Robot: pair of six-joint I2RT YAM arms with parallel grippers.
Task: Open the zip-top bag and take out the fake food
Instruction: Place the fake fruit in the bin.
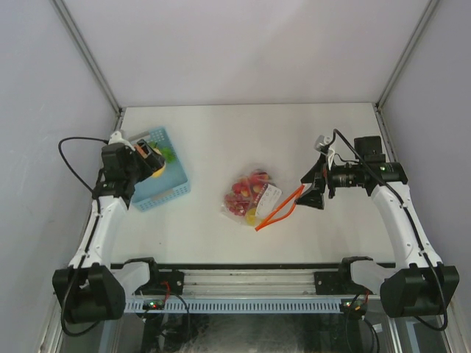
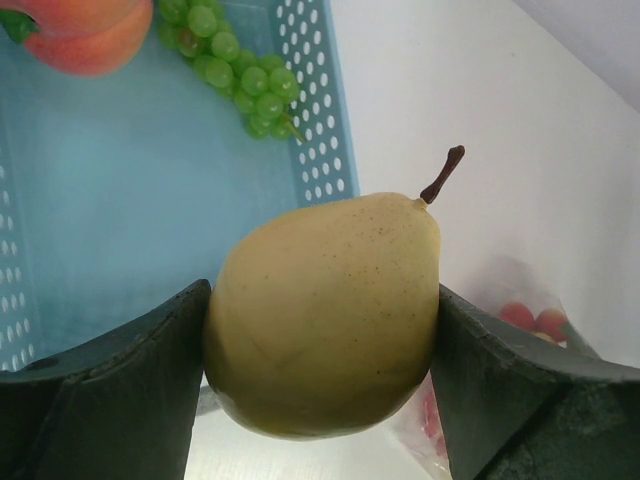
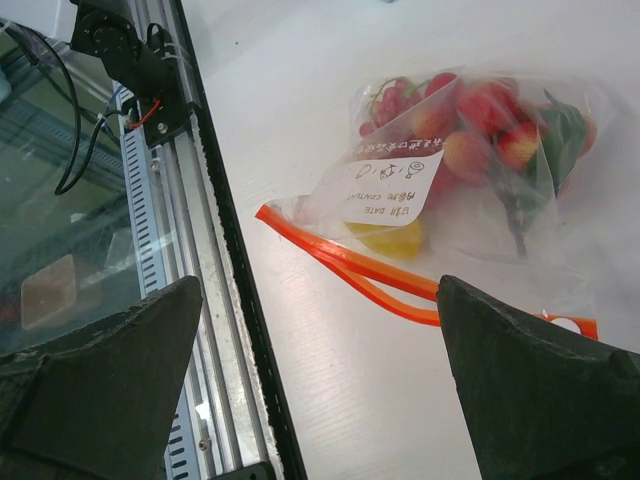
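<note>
Your left gripper point(image 2: 320, 335) hung over the light-blue basket point(image 2: 100, 220) at the left of the white table point(image 1: 243, 140), its fingers clamped on either side of a yellow pear point(image 2: 325, 300) whose brown stem pointed up and to the right. Inside the basket lay a bunch of green grapes point(image 2: 235, 70) against the perforated wall and a peach-coloured fruit point(image 2: 80, 30) in the far corner.

The zip-top bag point(image 1: 250, 197) lay flat near the table's middle, well apart from the basket, with the fake food point(image 3: 470, 110) inside it: mostly red pieces, one yellow, something green. Its white label point(image 3: 385, 185) faced up, and the two halves of the red-orange zip strip point(image 3: 350, 270) stood parted at the near end.

Your right gripper point(image 3: 320, 380) hovered well above the table, fingers spread wide and holding nothing. No fingertip touched the plastic.
</note>
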